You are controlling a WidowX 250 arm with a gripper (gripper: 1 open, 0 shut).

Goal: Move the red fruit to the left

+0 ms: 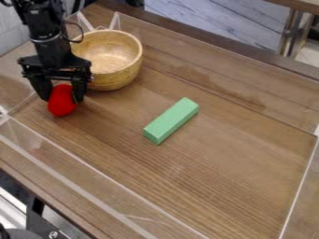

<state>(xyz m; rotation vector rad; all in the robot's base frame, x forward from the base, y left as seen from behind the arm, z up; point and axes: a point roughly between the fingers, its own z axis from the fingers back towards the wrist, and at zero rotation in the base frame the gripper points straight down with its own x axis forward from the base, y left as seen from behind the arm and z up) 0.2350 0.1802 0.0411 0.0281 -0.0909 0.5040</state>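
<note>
Gripper [56,91] spread wide, straddling the red fruit [60,102] on the bench [225,177], just beside the wooden bowl [110,56]; green block [171,120] well apart from bowl.

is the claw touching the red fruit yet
Cannot tell. The camera view shows the open claw straddling the red fruit, fingers overlapping it, with no plain gap or contact visible.

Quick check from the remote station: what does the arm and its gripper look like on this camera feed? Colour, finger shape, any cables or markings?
The arm is black throughout, a slim column with a matte finish. Its gripper is black too, a wide crossbar carrying two thick, tapering fingers that point down. A thin dark cable seems to run beside the upper arm. No markings or labels can be made out at this resolution.
</note>
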